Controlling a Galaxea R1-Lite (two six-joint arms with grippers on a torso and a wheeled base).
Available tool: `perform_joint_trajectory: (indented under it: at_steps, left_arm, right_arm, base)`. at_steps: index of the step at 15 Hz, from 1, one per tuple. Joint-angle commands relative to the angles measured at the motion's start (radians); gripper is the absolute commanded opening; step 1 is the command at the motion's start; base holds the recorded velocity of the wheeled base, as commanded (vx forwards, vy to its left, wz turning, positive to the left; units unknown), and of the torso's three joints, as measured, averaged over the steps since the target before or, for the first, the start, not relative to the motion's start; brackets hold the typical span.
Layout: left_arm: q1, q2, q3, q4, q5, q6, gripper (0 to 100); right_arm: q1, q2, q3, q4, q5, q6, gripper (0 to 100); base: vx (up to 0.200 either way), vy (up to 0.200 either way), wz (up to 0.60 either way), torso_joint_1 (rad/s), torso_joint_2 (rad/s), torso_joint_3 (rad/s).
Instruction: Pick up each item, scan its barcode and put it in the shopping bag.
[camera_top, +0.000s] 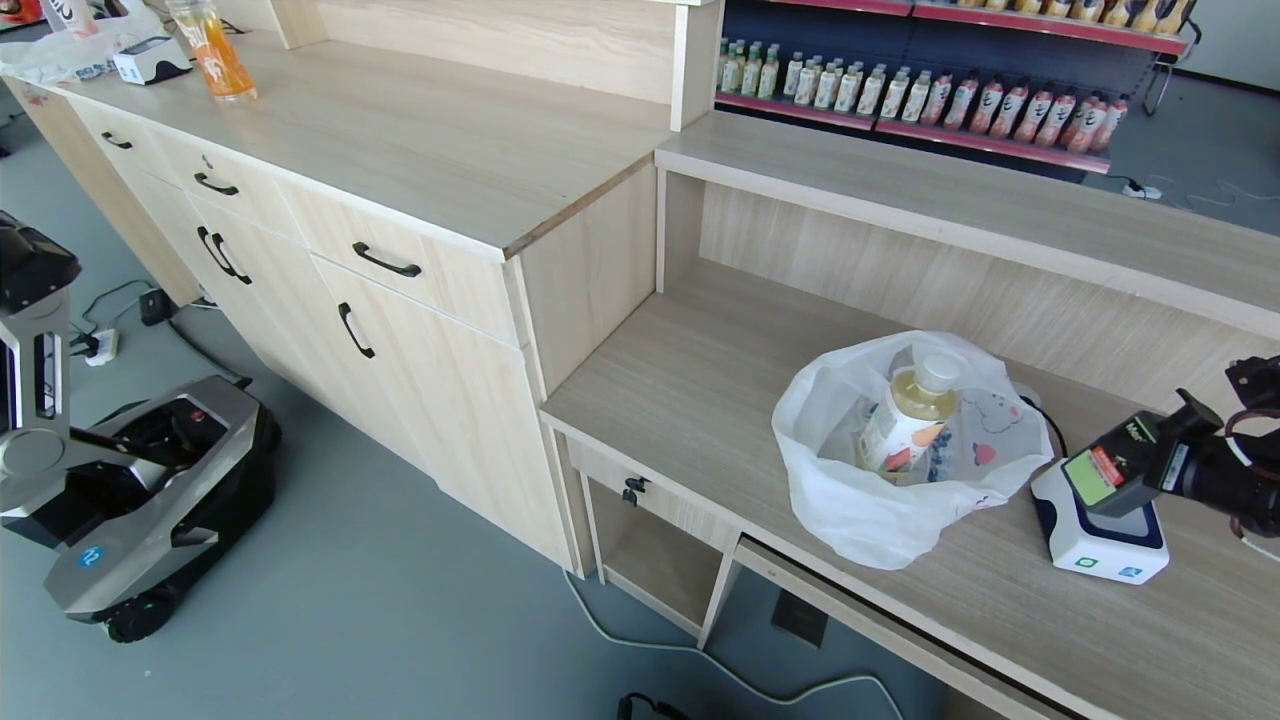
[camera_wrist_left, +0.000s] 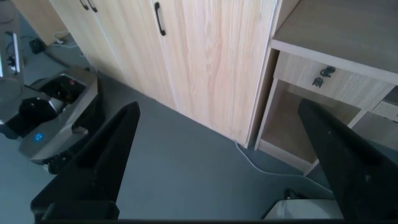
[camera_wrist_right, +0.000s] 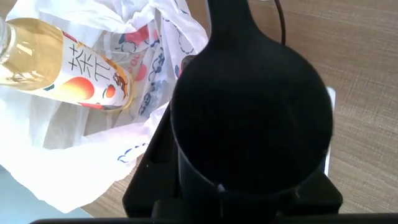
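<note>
dark item: black container with a green and red label (camera_top: 1105, 472), held up right over the scanner, not in the bag yet
right gripper (camera_top: 1170, 462): clamped on the dark item, out by the right end of the surface
scanner (camera_top: 1100, 548): little white box with a dark top, sitting on the surface just beside the bag
shopping bag (camera_top: 880, 520): white plastic, mouth open, slumped on the lower surface (camera_top: 700, 370)
tea bottle (camera_top: 910, 415): already inside the bag, pale yellow drink, white cap, leaning a bit
left gripper (camera_wrist_left: 217, 162): spread wide, holding nothing, hanging over the grey floor near the cabinet doors (camera_wrist_left: 211, 56)
orange bottle (camera_top: 212, 50): standing way off on the higher surface to the left
shelf (camera_top: 900, 130): rows of drink bottles behind it all
</note>
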Motion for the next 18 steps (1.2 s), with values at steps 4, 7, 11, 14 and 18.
perform_joint_trajectory:
  at_steps: [4, 7, 11, 14, 18]
  left_arm:
    - [0.0, 0.0, 0.0, -0.001, 0.001, 0.0, 100]
    - [0.0, 0.0, 0.0, -0.001, 0.001, 0.0, 100]
    - [0.0, 0.0, 0.0, -0.001, 0.001, 0.0, 100]
    - [0.0, 0.0, 0.0, -0.001, 0.001, -0.001, 100]
    - [0.0, 0.0, 0.0, -0.001, 0.001, 0.0, 100]
  right_arm:
    - [-0.034, 0.004, -0.055, 0.008, 0.002, 0.143, 0]
    - [-0.074, 0.015, -0.046, 0.009, 0.013, 0.157, 0]
    - [-0.094, 0.018, -0.036, 0.021, 0.064, 0.154, 0]
    - [-0.09, 0.018, -0.017, 0.021, 0.065, 0.148, 0]
    - [-0.054, -0.163, -0.029, 0.017, 0.062, 0.153, 0]
  base:
    - [0.0, 0.0, 0.0, 0.0, 0.0, 0.0]
    - [0.0, 0.0, 0.0, 0.0, 0.0, 0.0]
    - [0.0, 0.0, 0.0, 0.0, 0.0, 0.0]
    - [0.0, 0.0, 0.0, 0.0, 0.0, 0.0]
    - [0.0, 0.0, 0.0, 0.0, 0.0, 0.0]
